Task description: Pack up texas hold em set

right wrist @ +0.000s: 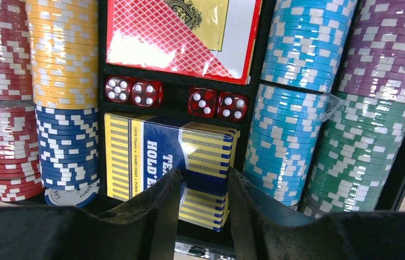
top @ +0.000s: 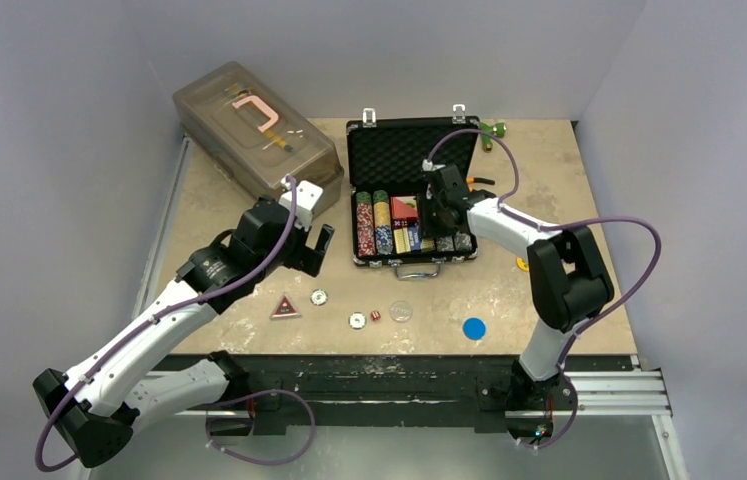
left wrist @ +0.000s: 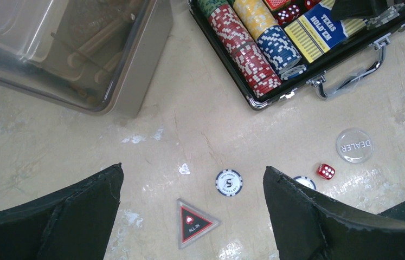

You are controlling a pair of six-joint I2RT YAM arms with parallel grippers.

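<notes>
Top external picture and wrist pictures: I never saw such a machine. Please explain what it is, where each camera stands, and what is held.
These are two robot arms bolted at the near edge of a table. One camera looks down from above and behind; one sits on each wrist. The left end effector hangs open and empty over loose pieces: a chip, a red die, a dealer disc. The right end effector holds a blue card deck inside the open black case.

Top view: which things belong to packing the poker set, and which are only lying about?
Job: case, loose chips, red die, dealer disc, all-in triangle, blue disc.
Lying about: plastic box, green object at back edge.
</notes>
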